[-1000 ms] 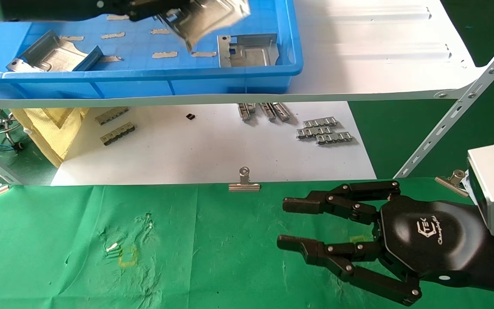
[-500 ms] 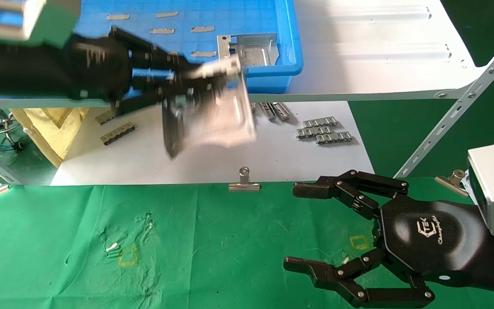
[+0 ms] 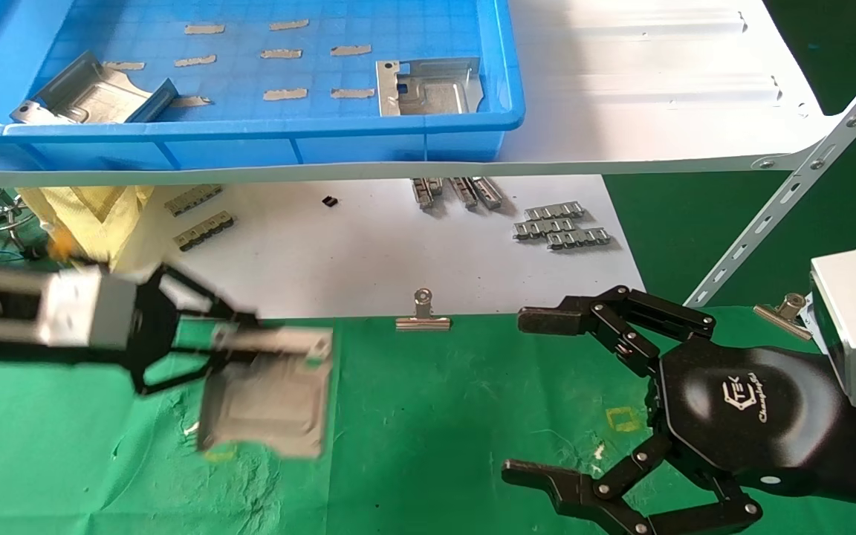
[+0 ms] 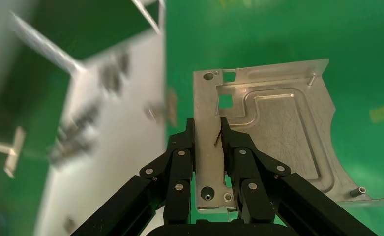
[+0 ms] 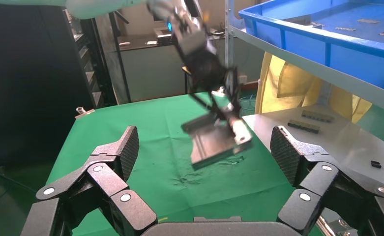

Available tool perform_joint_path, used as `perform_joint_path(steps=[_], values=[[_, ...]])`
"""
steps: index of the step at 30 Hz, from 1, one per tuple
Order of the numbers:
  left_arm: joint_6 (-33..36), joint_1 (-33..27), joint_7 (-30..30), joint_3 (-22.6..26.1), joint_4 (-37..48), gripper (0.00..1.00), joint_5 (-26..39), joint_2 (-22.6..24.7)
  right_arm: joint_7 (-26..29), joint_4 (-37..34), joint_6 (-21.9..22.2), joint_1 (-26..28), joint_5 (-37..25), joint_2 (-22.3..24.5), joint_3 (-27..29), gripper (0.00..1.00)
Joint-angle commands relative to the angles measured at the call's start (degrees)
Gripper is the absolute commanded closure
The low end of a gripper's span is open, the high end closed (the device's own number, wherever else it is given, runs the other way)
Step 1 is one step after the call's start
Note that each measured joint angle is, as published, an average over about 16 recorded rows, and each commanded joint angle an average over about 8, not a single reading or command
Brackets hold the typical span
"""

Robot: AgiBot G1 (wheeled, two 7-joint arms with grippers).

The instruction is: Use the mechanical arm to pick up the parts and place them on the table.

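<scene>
Head view: left hand clenched on a metal plate above the left of the green table; right hand spread wide at right.
Left wrist view: fingers pinch the plate's flange.
Right wrist view: right hand's fingers splayed, plate airborne over the cloth.

Bright, even light; left end effector and its part motion-blurred.

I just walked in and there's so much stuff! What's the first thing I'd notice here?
The left hand, low over the green table, pinching a shiny metal part by its edge. Next, the big black right hand on the right, fingers spread wide and empty. Behind, a bright blue tray on the shelf holds two more plates.
</scene>
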Motion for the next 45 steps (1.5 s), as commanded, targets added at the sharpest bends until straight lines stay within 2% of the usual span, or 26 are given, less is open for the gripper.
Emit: perform_joint_path(steps=[1, 6, 7, 14, 15, 20, 26, 31, 39, 45], values=[[-0.3, 0.8, 3.0, 1.8, 2.4, 1.00, 1.4, -0.1, 0.0, 0.0, 0.0, 0.0, 0.0, 0.0, 0.0, 0.00], [-1.8, 1.2, 7.3, 3.8, 9.6, 1.00, 4.3, 1.5, 0.0, 0.0, 0.0, 0.0, 0.0, 0.0, 0.0, 0.00], [-2.0, 1.2, 8.0, 4.1, 10.9, 0.95, 4.7, 1.9, 0.0, 0.0, 0.0, 0.0, 0.0, 0.0, 0.0, 0.00], [-4.4, 0.8, 11.7, 6.0, 17.9, 0.08, 8.0, 5.1, 0.0, 0.0, 0.0, 0.0, 0.0, 0.0, 0.0, 0.00], [-4.8, 0.7, 12.2, 6.2, 18.7, 0.00, 8.5, 5.5, 0.0, 0.0, 0.0, 0.0, 0.0, 0.0, 0.0, 0.00], [-5.3, -0.3, 13.8, 6.7, 21.8, 0.00, 9.4, 7.1, 0.0, 0.0, 0.0, 0.0, 0.0, 0.0, 0.0, 0.00], [-1.2, -1.2, 12.7, 5.0, 24.8, 0.00, 6.4, 7.4, 0.0, 0.0, 0.0, 0.0, 0.0, 0.0, 0.0, 0.00], [1.6, 0.2, 8.1, 2.4, 24.4, 0.00, 0.5, 6.3, 0.0, 0.0, 0.0, 0.0, 0.0, 0.0, 0.0, 0.00], [2.4, 7.8, -3.3, -1.2, 16.7, 0.00, -12.6, 3.2, 0.0, 0.0, 0.0, 0.0, 0.0, 0.0, 0.0, 0.00], [2.5, 9.4, -4.4, -1.6, 14.9, 0.00, -15.0, 2.6, 0.0, 0.0, 0.0, 0.0, 0.0, 0.0, 0.0, 0.00]])
